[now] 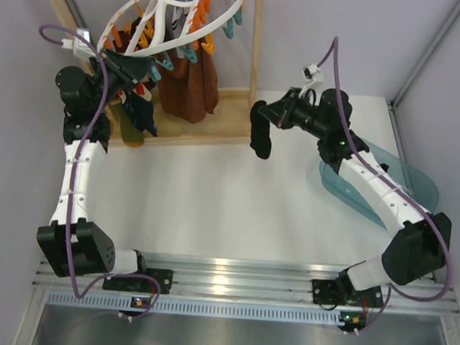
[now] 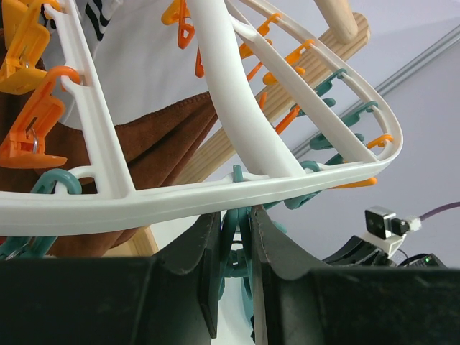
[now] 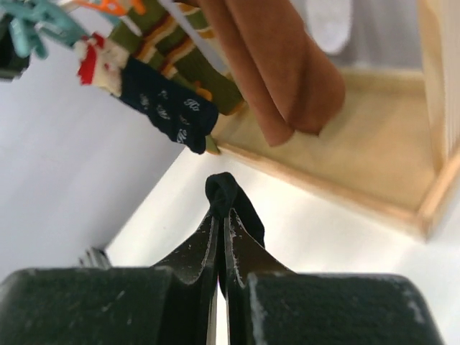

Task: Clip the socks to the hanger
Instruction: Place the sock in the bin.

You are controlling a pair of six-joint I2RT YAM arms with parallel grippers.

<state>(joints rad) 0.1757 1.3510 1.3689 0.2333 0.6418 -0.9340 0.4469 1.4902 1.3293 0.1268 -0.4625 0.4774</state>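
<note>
The round white hanger (image 1: 158,13) with orange and teal clips hangs from the wooden frame at top left; its rim also shows in the left wrist view (image 2: 215,190). My left gripper (image 1: 146,70) is just under that rim, shut on a teal clip (image 2: 236,237) and squeezing it. My right gripper (image 1: 267,116) is shut on a black sock (image 1: 260,135) and holds it in the air to the right of the hanger, above the table. The sock bunches at the fingertips in the right wrist view (image 3: 226,194).
Rust-brown cloths (image 1: 190,83) and patterned striped socks (image 3: 162,100) hang from the hanger over the wooden frame's base (image 1: 226,121). A clear blue bin (image 1: 387,187) lies at the right under my right arm.
</note>
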